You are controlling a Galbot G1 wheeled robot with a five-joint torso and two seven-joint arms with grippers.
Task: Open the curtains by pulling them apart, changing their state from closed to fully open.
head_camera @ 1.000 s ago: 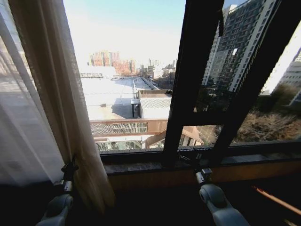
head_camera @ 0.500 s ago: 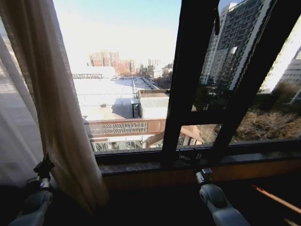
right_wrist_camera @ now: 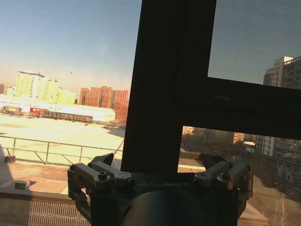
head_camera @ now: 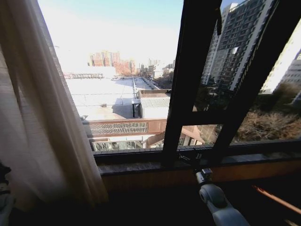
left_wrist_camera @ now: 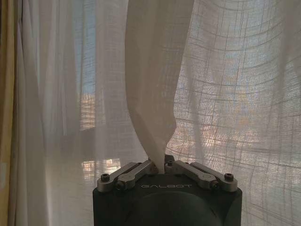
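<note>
- Two grippers: left gripper [left_wrist_camera: 163, 165] pinches a pleated fold of the sheer white-cream fabric curtains [left_wrist_camera: 155, 84].
- Curtains [head_camera: 42, 132] hang bunched at 9 o'clock in the head view.
- Right gripper [right_wrist_camera: 160, 172], fingers spread, faces the dark window frame bar [right_wrist_camera: 164, 84] at 5 o'clock.

Bright sun came in through the window and glowed through the curtains [head_camera: 37, 117]. The room below was very dark. The edges looked bent.
</note>
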